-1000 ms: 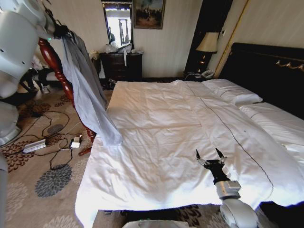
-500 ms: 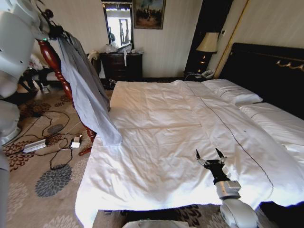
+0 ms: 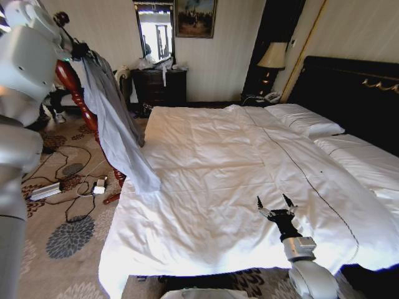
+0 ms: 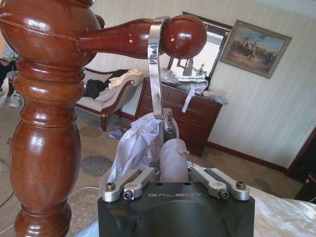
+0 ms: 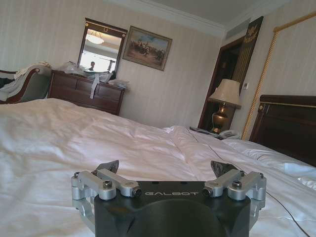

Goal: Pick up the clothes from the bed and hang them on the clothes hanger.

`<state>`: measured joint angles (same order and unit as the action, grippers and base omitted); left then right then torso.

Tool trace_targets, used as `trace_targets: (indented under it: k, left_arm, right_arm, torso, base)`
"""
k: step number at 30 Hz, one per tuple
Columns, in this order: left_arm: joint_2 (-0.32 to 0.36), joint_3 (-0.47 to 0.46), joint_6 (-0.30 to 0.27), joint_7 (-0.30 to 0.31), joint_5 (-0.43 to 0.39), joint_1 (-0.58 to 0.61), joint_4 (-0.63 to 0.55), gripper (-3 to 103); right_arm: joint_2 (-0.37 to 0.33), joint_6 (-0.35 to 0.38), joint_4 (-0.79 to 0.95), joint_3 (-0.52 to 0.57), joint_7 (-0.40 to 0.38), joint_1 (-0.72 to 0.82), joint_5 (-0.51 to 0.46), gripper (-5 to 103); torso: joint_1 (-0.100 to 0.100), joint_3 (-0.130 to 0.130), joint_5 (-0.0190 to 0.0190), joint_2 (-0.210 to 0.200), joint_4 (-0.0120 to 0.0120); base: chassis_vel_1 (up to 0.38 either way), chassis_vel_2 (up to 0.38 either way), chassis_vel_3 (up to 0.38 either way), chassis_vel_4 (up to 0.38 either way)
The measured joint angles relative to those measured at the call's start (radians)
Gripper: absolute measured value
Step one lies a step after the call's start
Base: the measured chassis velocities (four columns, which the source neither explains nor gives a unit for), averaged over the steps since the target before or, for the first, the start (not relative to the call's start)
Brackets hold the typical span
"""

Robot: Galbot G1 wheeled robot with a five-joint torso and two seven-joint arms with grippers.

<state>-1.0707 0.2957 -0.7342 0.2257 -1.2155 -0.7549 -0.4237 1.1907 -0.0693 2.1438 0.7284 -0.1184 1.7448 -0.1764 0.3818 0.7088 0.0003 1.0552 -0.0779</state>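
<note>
Right gripper (image 3: 275, 206) sits low over the near corner of the bed (image 3: 206, 187), jaws spread wide with nothing between them; the right wrist view shows the same open jaws above bare white linen (image 5: 59, 138).

Left arm is raised high at the far left, beside the reddish-brown wooden coat stand (image 3: 78, 93). Left gripper (image 4: 170, 165) is just below one of the stand's knobbed pegs (image 4: 143, 37). Its jaws are closed on the top of the clothes (image 4: 143, 143) at the neck of the clothes hanger (image 4: 157, 69). The silver wire hook is looped over the peg, just inside the knob. Whether the hook rests its weight on the peg or merely touches it is hard to tell from this angle.

From the head view the clothes (image 3: 115, 124) hang down from the stand as a long grey-blue drape, lower end reaching the left edge of the bed, apparently brushing the sheet.

Beyond: white pillows (image 3: 305, 121), black headboard (image 3: 349, 93), a dark dresser (image 3: 159, 84) against the far wall.
</note>
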Motion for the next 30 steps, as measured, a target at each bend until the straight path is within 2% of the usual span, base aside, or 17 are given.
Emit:
trace_targets:
  k: [6,7,9,11,14,17,20,24,25,27,28,30]
  left_arm:
    - [0.016,0.012,-0.001,0.001,0.001,0.004,-0.03,15]
    - [0.021,0.019,-0.001,0.001,0.0,0.004,-0.04,12]
    - [0.025,0.024,-0.001,0.001,-0.001,0.004,-0.048,16]
    - [0.037,0.035,-0.001,0.001,-0.001,0.012,-0.073,27]
    - [0.045,0.039,-0.001,0.003,0.002,0.018,-0.088,33]
    - [0.061,0.049,-0.001,0.009,0.011,0.031,-0.122,49]
    - [0.072,0.061,-0.001,0.014,0.01,0.034,-0.141,55]
    - [0.107,0.091,-0.001,0.027,0.003,0.04,-0.199,76]
    - [0.107,0.091,-0.001,0.027,0.003,0.04,-0.199,76]
    - [0.12,0.098,-0.001,0.034,0.003,0.043,-0.215,87]
    - [0.125,0.099,-0.001,0.038,0.003,0.045,-0.222,87]
    - [0.139,0.106,-0.001,0.045,-0.002,0.051,-0.243,97]
  right_arm:
    - [0.0,0.0,0.0,0.0,0.0,0.0,0.0,100]
    - [0.0,0.0,0.0,0.0,0.0,0.0,0.0,100]
    - [0.0,0.0,0.0,0.0,0.0,0.0,0.0,100]
    - [0.0,0.0,0.0,0.0,0.0,0.0,0.0,100]
    - [0.0,0.0,0.0,0.0,0.0,0.0,0.0,100]
    - [0.0,0.0,0.0,0.0,0.0,0.0,0.0,100]
    - [0.0,0.0,0.0,0.0,0.0,0.0,0.0,100]
    - [0.0,0.0,0.0,0.0,0.0,0.0,0.0,100]
    - [0.0,0.0,0.0,0.0,0.0,0.0,0.0,100]
    - [0.0,0.0,0.0,0.0,0.0,0.0,0.0,100]
    - [0.0,0.0,0.0,0.0,0.0,0.0,0.0,100]
    - [0.0,0.0,0.0,0.0,0.0,0.0,0.0,100]
  torso:
    - [0.0,0.0,-0.0005,0.0,0.0001]
    - [0.0,0.0,-0.0006,0.0,0.0]
    - [0.0,0.0,-0.0006,0.0,0.0]
    - [0.0,0.0,-0.0003,0.0,0.0001]
    - [0.0,0.0,-0.0004,0.0,0.0]
    - [0.0,0.0,-0.0005,0.0,0.0]
    - [0.0,0.0,-0.0004,0.0,-0.0001]
    - [0.0,0.0,-0.0004,0.0,-0.0001]
    - [0.0,0.0,-0.0004,0.0,-0.0001]
    - [0.0,0.0,-0.0004,0.0,0.0]
    - [0.0,0.0,-0.0004,0.0,0.0]
    - [0.0,0.0,-0.0004,0.0,0.0]
  base:
    - [0.0,0.0,0.0,0.0]
    - [0.0,0.0,0.0,0.0]
    - [0.0,0.0,0.0,0.0]
    - [0.0,0.0,0.0,0.0]
    - [0.0,0.0,0.0,0.0]
    - [0.0,0.0,0.0,0.0]
    - [0.0,0.0,0.0,0.0]
    - [0.0,0.0,0.0,0.0]
    - [0.0,0.0,0.0,0.0]
    - [0.0,0.0,0.0,0.0]
    - [0.0,0.0,0.0,0.0]
    - [0.0,0.0,0.0,0.0]
